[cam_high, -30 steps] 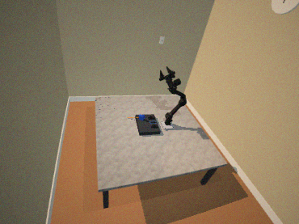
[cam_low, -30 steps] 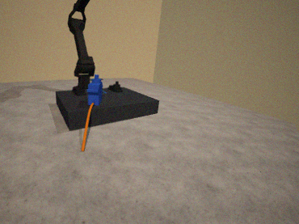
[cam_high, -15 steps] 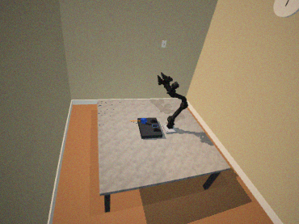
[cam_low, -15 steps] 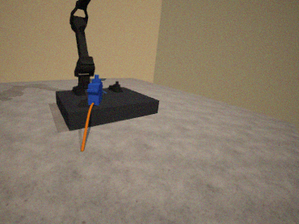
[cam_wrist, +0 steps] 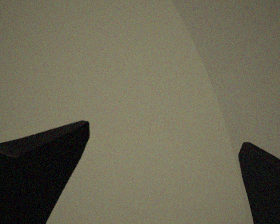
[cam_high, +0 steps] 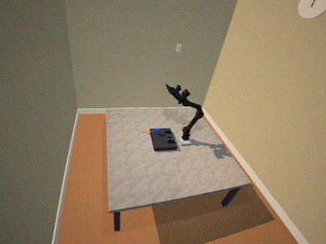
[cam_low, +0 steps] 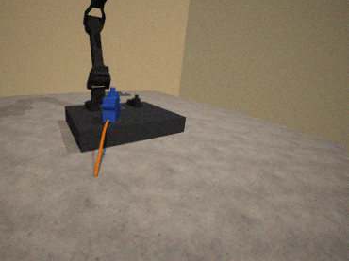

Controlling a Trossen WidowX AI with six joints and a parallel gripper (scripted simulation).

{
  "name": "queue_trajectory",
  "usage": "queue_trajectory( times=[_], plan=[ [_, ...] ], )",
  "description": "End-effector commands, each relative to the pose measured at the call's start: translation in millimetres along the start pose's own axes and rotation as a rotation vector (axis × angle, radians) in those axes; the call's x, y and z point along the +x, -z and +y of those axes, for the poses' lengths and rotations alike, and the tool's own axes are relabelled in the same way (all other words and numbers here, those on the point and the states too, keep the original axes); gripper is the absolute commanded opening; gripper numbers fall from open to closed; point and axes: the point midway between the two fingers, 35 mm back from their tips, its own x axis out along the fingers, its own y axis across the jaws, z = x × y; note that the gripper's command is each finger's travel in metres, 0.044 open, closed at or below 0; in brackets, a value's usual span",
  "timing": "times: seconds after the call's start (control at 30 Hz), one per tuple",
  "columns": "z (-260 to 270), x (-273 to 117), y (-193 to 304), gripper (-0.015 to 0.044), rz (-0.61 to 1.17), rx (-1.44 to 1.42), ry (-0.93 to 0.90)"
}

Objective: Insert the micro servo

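Note:
The blue servo (cam_high: 156, 131) (cam_low: 111, 106) stands upright on the dark deck (cam_high: 159, 144) (cam_low: 137, 131), near an edge, its output shaft pointing up. Its body shows below the mounting ears. Its orange cable (cam_high: 146, 132) (cam_low: 100, 149) runs out past the deck's edge. A light-blue outline (cam_high: 169, 137) (cam_low: 123, 107), apparently the pocket's marking, lies beyond the servo; the pocket's inside cannot be made out. My gripper (cam_high: 173, 87) (cam_wrist: 168, 141) is open and empty, high above the table and far from the servo; it is out of the exterior view.
A small dark part (cam_low: 136, 101) stands on the deck, and dark shapes lie on both sides of the outline in the top view. The arm's base (cam_high: 185, 137) is beside the deck on the table (cam_high: 141, 177). The wrist view shows only walls behind the fingers.

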Motion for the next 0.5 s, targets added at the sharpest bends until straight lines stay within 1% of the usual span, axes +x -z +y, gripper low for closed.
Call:
queue_trajectory(
  times=[0.0,0.47],
  plan=[
    [2,7,22,0.0440,0.065,-0.140,-0.011],
    [-1,17,88,0.0440,0.270,-0.570,-0.076]
  ],
)
